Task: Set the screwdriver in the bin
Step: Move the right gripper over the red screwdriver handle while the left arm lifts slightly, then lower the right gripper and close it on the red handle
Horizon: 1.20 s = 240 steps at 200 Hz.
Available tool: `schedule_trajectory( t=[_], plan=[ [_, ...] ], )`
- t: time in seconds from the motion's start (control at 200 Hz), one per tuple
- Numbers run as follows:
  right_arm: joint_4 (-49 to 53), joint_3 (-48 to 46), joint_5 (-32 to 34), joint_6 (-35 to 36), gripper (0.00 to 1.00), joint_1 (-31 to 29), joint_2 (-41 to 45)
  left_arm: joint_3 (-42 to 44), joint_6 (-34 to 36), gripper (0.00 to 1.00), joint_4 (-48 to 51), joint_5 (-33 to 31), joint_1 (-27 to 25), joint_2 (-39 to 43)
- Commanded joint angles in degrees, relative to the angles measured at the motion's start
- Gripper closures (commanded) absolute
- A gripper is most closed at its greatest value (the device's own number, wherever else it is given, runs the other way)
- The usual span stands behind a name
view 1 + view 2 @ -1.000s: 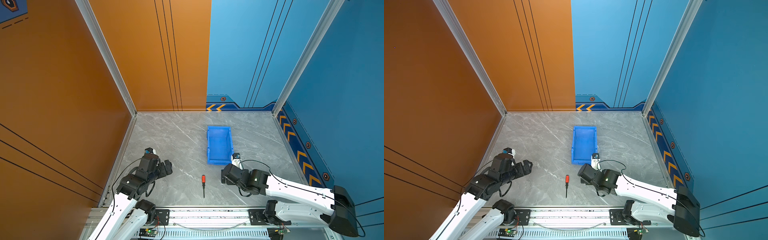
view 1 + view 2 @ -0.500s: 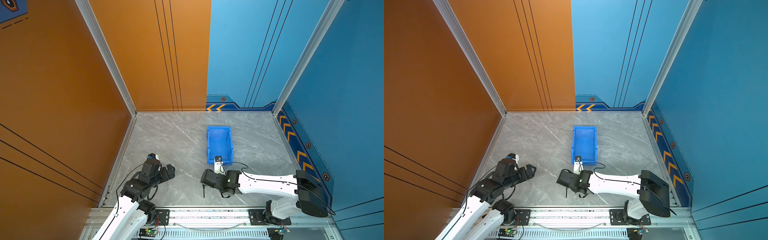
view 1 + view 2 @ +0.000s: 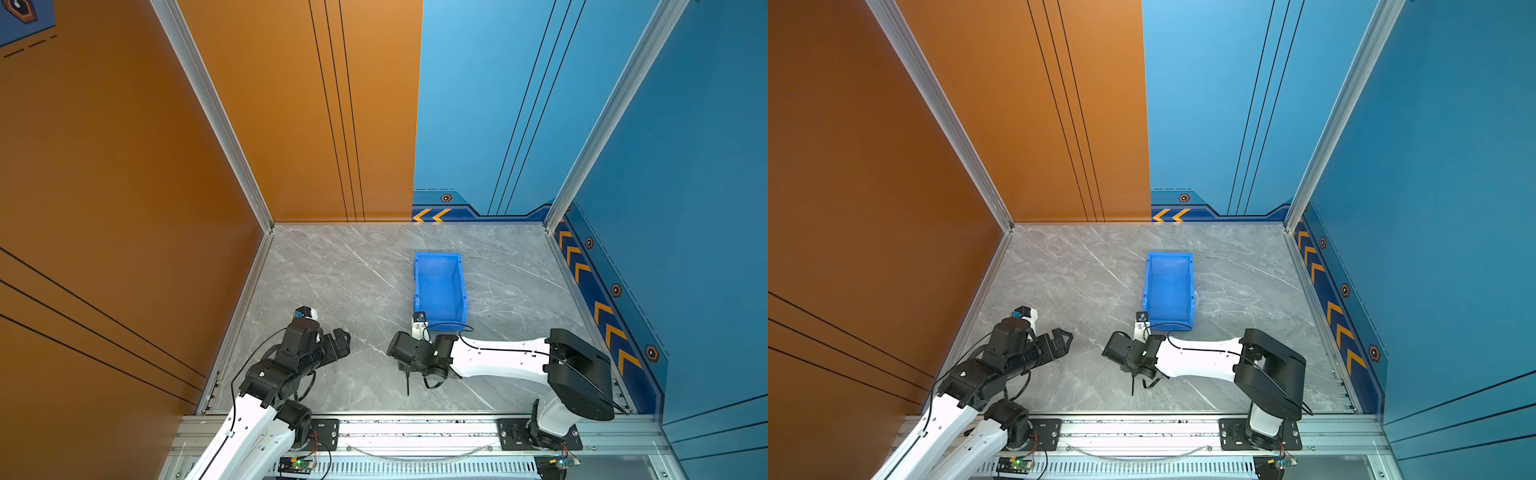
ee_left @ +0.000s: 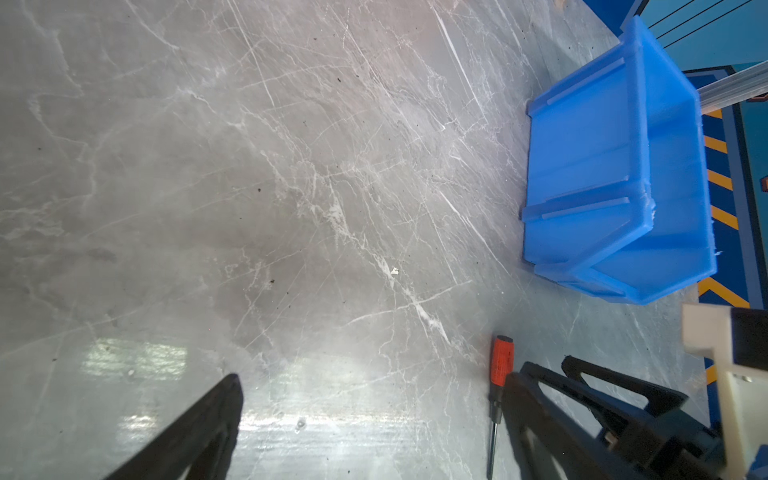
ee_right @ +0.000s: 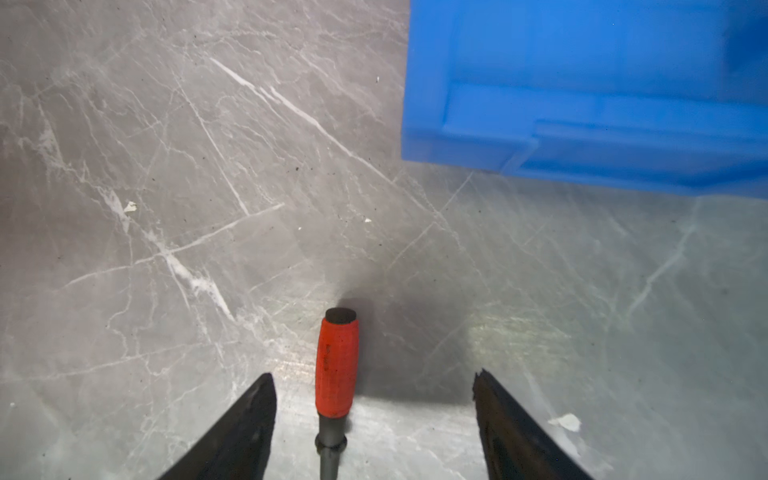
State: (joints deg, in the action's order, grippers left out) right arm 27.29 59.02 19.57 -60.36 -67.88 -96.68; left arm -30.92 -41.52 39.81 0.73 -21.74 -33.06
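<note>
Both top views show the left gripper (image 3: 338, 338) spread wide over bare tabletop (image 3: 353, 282); right of it the right gripper (image 5: 374, 415) straddles the screwdriver (image 5: 336, 370) lying flat, jaws apart, untouching. Bin (image 3: 440, 286) sits just beyond.
</note>
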Motion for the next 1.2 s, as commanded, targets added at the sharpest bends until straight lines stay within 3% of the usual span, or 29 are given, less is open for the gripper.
schedule_trajectory(
  t=[0.0,0.881,1.197],
  plan=[
    [-1.5,2.1,-2.7,2.1,0.28,0.7,-2.1,0.7,-0.1,0.02,-0.7,0.2,-0.5,0.0],
    [-1.4,4.0,-7.8,3.7,0.61,2.1,-8.5,1.3,0.1,0.02,-0.7,-1.7,-2.4,0.5],
    [-1.1,2.2,-7.4,2.6,0.83,1.8,-7.8,1.6,-0.1,0.02,-0.6,-3.0,-4.7,0.9]
  ],
)
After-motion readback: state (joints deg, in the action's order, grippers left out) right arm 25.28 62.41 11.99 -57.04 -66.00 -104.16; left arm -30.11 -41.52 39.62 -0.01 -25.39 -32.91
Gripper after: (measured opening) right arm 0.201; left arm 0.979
